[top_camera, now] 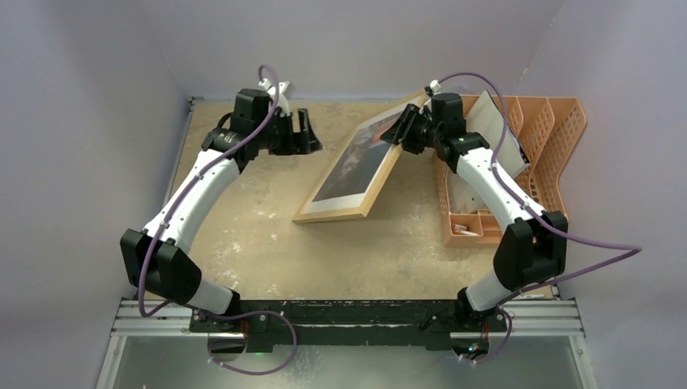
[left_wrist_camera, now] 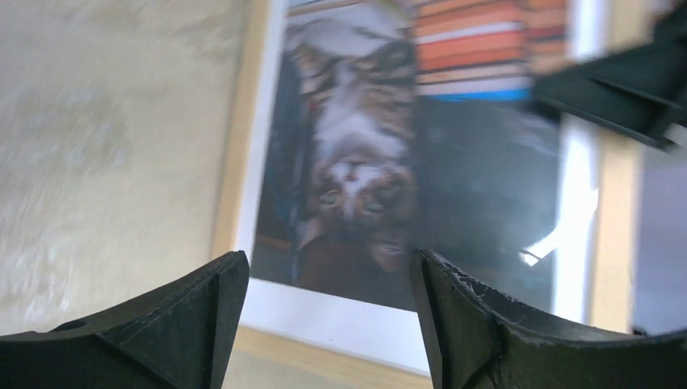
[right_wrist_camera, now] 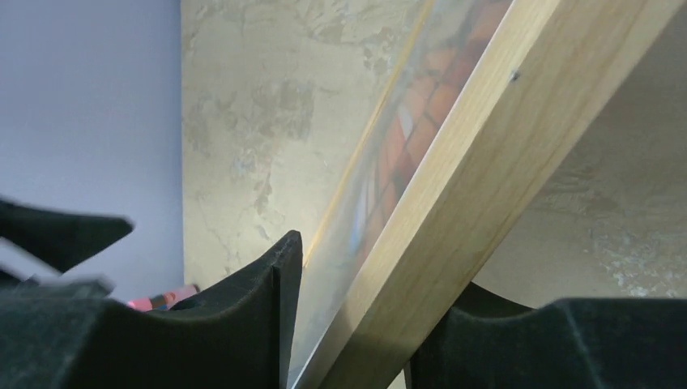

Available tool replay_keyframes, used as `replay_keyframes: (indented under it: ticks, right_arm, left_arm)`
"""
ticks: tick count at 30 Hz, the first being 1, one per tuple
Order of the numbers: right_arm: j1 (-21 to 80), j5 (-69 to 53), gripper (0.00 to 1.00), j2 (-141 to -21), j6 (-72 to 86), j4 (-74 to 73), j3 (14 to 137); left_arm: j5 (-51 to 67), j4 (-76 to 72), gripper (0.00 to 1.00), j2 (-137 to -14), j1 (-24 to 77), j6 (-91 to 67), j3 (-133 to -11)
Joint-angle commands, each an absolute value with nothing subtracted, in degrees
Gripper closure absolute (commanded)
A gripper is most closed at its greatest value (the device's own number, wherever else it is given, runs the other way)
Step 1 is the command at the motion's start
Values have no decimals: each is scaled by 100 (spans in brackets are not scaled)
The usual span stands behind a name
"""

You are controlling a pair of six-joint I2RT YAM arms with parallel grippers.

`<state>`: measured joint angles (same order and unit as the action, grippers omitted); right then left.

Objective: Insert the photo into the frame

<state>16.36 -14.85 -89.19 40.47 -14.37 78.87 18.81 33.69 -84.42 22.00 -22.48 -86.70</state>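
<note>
Black plastic fingers of the right gripper (top_camera: 399,134) are pinched on a long wooden rail of the frame (top_camera: 332,215), up at its 1 o'clock end. That side is tipped up off the table (top_camera: 259,243) while the opposite long edge looks to rest on it. The left gripper (left_wrist_camera: 328,263) is spread wide with nothing in it, hovering off the frame's 10 o'clock side and looking down at the photo (left_wrist_camera: 356,162). The cat print sits behind a white mat (left_wrist_camera: 324,312) inside the frame, roughly mid-table. An orange file rack (top_camera: 559,130) is over at 3 o'clock.

Handling-wise, I'd guess the frame is light but stiff. The shiny front looks like glazing, so probably fragile and slippery. Grab the wood edge, not the face. The print is floppy paper, best nudged by its margins.

Can't see the back or any clips. The right wrist view is mostly rail and the left wrist shot is blurry, so no idea if the print is fully seated.
</note>
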Motion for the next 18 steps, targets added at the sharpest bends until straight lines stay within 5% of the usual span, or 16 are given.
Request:
replay_keyframes:
  ticks: [1,7,18]
  right_arm:
    - [1661,-2681,56,-8921,3329,-461,7612]
    - [1668,-3221,64,-9293,3506,497,7143]
    - [1995,-3551,64,-9768,3832,1626,6482]
  left_arm:
    - [1393,3250,25,-8488,1360,-3043,-7877]
    - [819,3140,25,-8697,871,-3080,-7240]
    - [148,3394,25,-9691,396,-3100,-7225]
